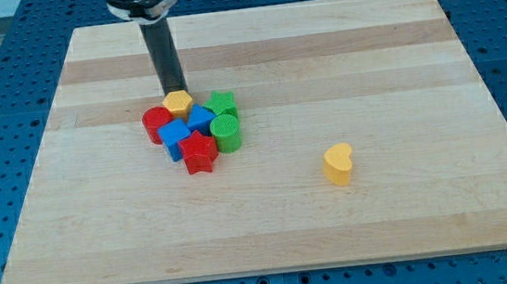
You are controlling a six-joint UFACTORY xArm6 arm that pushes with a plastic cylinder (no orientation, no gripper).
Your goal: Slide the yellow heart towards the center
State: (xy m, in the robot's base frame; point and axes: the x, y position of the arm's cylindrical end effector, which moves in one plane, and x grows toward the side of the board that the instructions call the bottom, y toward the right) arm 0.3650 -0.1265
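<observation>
The yellow heart (pixel 338 164) lies alone on the wooden board, right of the middle and toward the view's bottom. My tip (pixel 174 92) stands at the view's upper left of the middle, just behind a yellow hexagon (pixel 178 103) that heads a tight cluster of blocks. The tip is far from the yellow heart, up and to the view's left of it.
The cluster holds a red cylinder (pixel 156 124), a blue block (pixel 176 136), another blue block (pixel 201 119), a red star (pixel 199 153), a green star (pixel 222 103) and a green cylinder (pixel 226 132). The wooden board (pixel 394 54) rests on a blue pegged table.
</observation>
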